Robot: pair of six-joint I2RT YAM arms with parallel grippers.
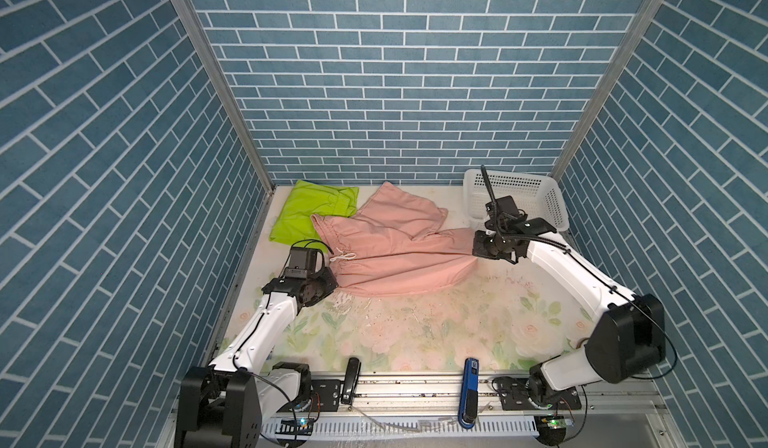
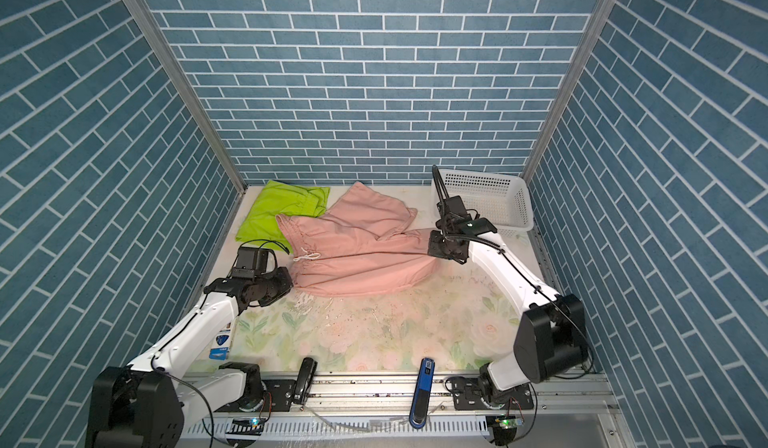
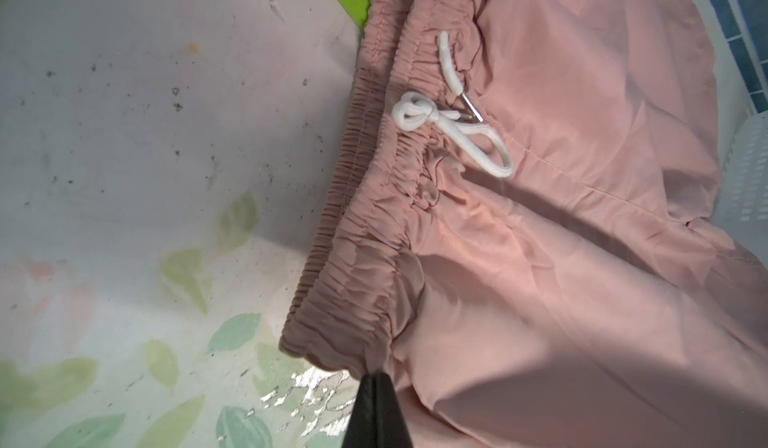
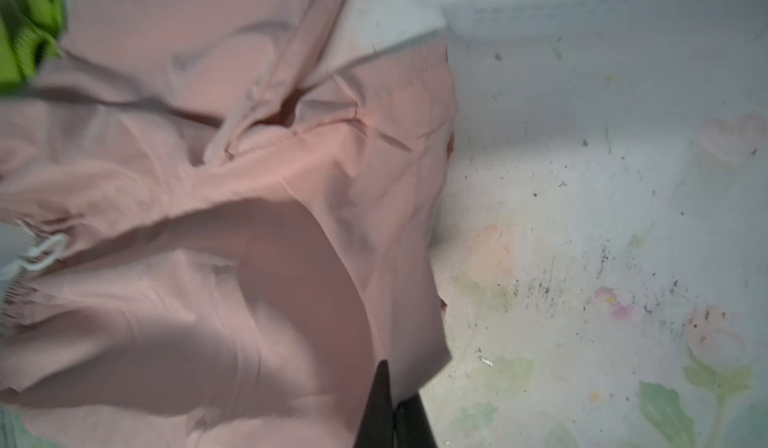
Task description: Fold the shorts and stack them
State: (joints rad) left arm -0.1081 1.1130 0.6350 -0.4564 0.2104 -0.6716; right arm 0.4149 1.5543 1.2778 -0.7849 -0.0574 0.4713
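Floral table [image 1: 415, 333]; pink shorts [image 1: 399, 254] gripped between left tool [image 3: 374, 377], right tool [image 4: 390, 383].

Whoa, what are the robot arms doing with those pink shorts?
They are folding laundry. The left gripper is pinched shut on the waistband corner of the pink shorts. The right gripper is pinched shut on a leg end, so both arms hold the same shorts on the table. The green shorts lie folded at the back, with the pink waistband overlapping one edge. A white basket stands in the back corner.
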